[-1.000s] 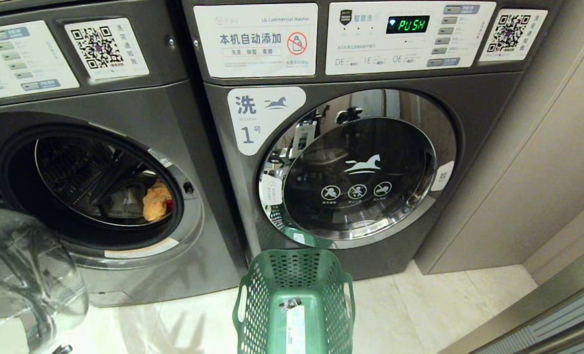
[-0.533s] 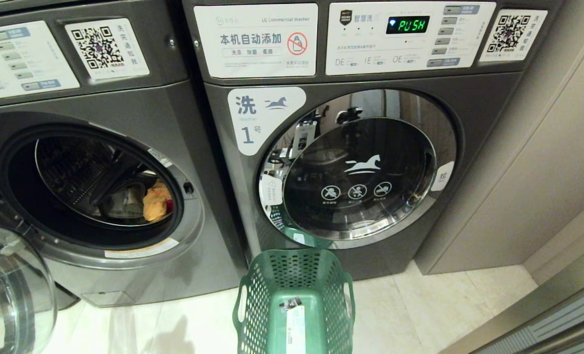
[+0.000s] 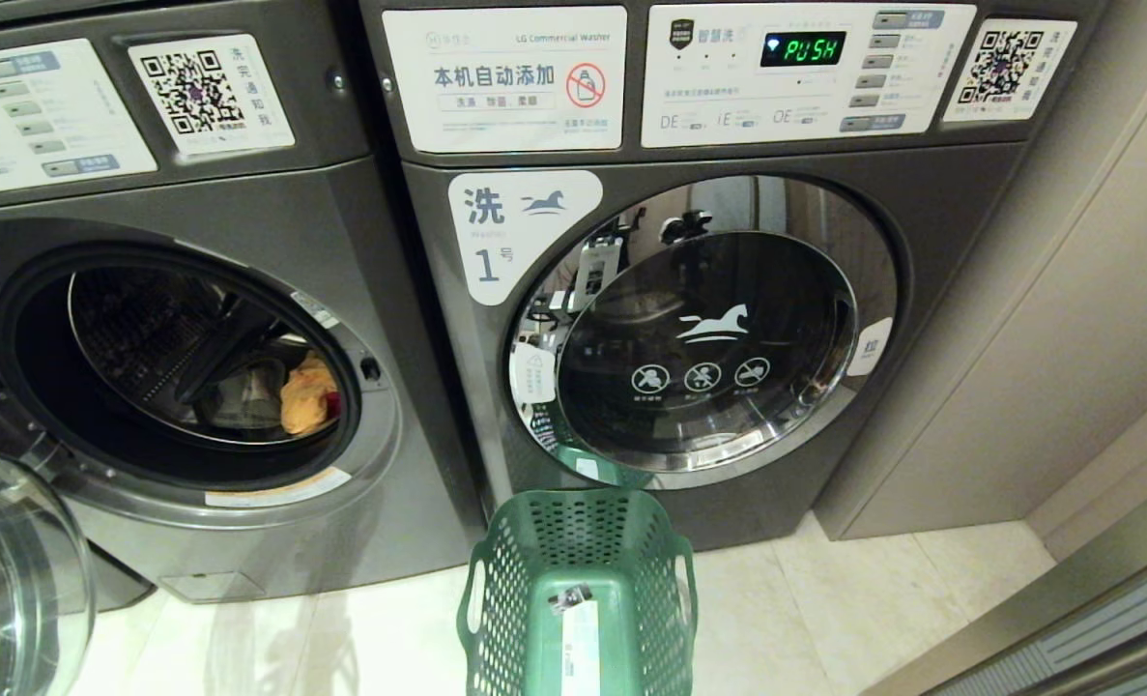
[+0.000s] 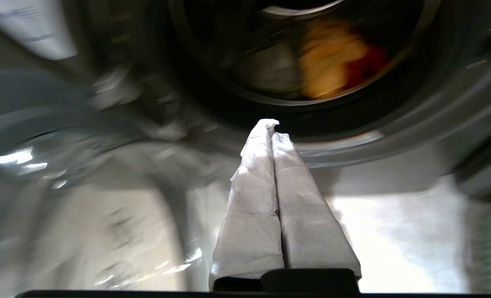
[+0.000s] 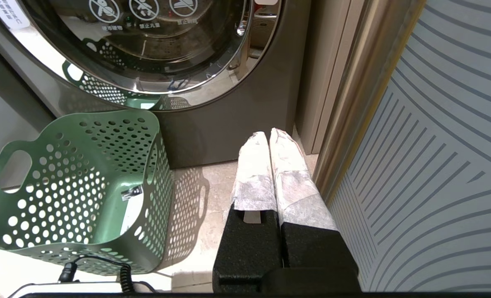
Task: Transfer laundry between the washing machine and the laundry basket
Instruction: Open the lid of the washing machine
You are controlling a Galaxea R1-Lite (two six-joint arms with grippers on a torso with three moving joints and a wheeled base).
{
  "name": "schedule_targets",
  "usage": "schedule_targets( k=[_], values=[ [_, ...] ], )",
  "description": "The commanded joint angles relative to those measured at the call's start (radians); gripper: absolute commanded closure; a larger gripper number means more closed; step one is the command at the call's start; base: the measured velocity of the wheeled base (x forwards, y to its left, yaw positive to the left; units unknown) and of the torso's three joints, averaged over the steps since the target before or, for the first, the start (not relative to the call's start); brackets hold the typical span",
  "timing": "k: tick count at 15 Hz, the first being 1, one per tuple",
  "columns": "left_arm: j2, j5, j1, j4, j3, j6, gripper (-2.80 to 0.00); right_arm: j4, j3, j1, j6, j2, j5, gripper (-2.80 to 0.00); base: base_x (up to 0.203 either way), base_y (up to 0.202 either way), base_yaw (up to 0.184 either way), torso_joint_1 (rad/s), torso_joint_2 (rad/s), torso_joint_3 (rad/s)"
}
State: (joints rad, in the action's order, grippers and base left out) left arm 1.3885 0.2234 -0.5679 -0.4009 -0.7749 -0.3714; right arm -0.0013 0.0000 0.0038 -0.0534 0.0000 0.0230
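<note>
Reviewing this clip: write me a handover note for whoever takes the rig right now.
Left gripper: shut, holding nothing, low in front of the open washer. Right gripper: shut, holding nothing, parked beside the basket.
Washer door is open. Laundry, yellow-orange and red pieces showing, lies in the drum.
Basket stands on the floor before the shut washer 1; no clothes visible in it.
Done: door opened. Left: move the laundry from drum to basket.
</note>
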Motion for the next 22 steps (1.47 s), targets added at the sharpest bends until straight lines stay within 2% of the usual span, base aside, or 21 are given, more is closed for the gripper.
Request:
schedule_targets(
  k=[1, 2, 3, 4, 5, 6, 7, 10, 11, 12, 13, 14, 16, 18, 19, 21, 22],
  values=[
    [0.07, -0.145, 0.291, -0.107, 0.059, 0.135, 0.0, 0.0, 0.0, 0.001, 0.0, 0.001, 0.0, 0.0, 0.0, 0.0, 0.0, 0.0, 0.0, 0.0],
    [0.059, -0.215, 0.425, -0.133, 0.096, 0.184, 0.0, 0.0, 0.0, 0.001, 0.0, 0.0, 0.0, 0.0, 0.0, 0.0, 0.0, 0.0, 0.0, 0.0],
    [0.036, -0.282, 0.528, -0.153, 0.156, 0.223, 0.0, 0.0, 0.0, 0.001, 0.0, 0.001, 0.0, 0.0, 0.0, 0.0, 0.0, 0.0, 0.0, 0.0],
    [-0.007, -0.34, 0.599, -0.169, 0.251, 0.253, 0.0, 0.0, 0.0, 0.001, 0.0, 0.0, 0.0, 0.0, 0.0, 0.0, 0.0, 0.0, 0.0, 0.0],
    [-0.046, -0.399, 0.628, -0.182, 0.337, 0.274, 0.0, 0.0, 0.0, 0.001, 0.0, 0.001, 0.0, 0.0, 0.0, 0.0, 0.0, 0.0, 0.0, 0.0],
    [-0.067, -0.458, 0.618, -0.187, 0.386, 0.283, 0.0, 0.0, 0.0, 0.001, 0.0, 0.0, 0.0, 0.0, 0.0, 0.0, 0.0, 0.0, 0.0, 0.0],
    [-0.084, -0.508, 0.566, -0.189, 0.408, 0.286, 0.0, 0.0, 0.0, 0.001, 0.0, 0.0, 0.0, 0.0, 0.0, 0.0, 0.0, 0.0, 0.0, 0.0],
    [-0.049, -0.575, 0.318, -0.206, 0.422, 0.259, 0.0, 0.0, 0.0, 0.001, 0.0, 0.001, 0.0, 0.0, 0.0, 0.0, 0.0, 0.0, 0.0, 0.0],
    [-0.007, -0.593, 0.269, -0.261, 0.403, 0.213, 0.0, 0.0, 0.0, 0.001, 0.0, 0.0, 0.0, 0.0, 0.0, 0.0, 0.0, 0.0, 0.0, 0.0],
    [0.022, -0.628, 0.246, -0.35, 0.391, 0.13, 0.0, 0.0, 0.0, 0.001, 0.0, 0.0, 0.0, 0.0, 0.0, 0.0, 0.0, 0.0, 0.0, 0.0],
    [0.048, -0.698, 0.228, -0.453, 0.384, 0.037, 0.0, 0.0, 0.0, 0.001, 0.0, 0.001, 0.0, 0.0, 0.0, 0.0, 0.0, 0.0, 0.0, 0.0],
    [0.089, -0.745, 0.216, -0.529, 0.378, -0.011, 0.0, 0.0, 0.0, 0.001, 0.0, 0.0, 0.0, 0.0, 0.0, 0.0, 0.0, 0.0, 0.0, 0.0],
    [0.159, -0.81, 0.199, -0.669, 0.349, -0.054, 0.0, 0.0, 0.0, 0.001, 0.0, 0.0, 0.0, 0.0, 0.0, 0.0, 0.0, 0.0, 0.0, 0.0],
    [0.189, -0.972, 0.166, -0.782, 0.327, -0.149, 0.0, 0.0, 0.0, 0.001, 0.0, 0.0, 0.0, 0.0, 0.0, 0.0, 0.0, 0.0, 0.0, 0.0],
    [0.212, -1.026, 0.142, -0.859, 0.327, -0.219, 0.0, 0.0, 0.0, 0.001, 0.0, 0.0, 0.0, 0.0, 0.0, 0.0, 0.0, 0.0, 0.0, 0.0],
    [0.24, -1.053, 0.091, -0.99, 0.343, -0.33, 0.0, 0.0, 0.0, 0.001, 0.0, 0.0, 0.0, 0.0, 0.0, 0.0, 0.0, 0.0, 0.0, 0.0],
    [0.244, -1.056, 0.083, -1.013, 0.354, -0.345, 0.0, 0.0, 0.0, 0.001, 0.0, 0.0, 0.0, 0.0, 0.0, 0.0, 0.0, 0.0, 0.0, 0.0]
  ],
)
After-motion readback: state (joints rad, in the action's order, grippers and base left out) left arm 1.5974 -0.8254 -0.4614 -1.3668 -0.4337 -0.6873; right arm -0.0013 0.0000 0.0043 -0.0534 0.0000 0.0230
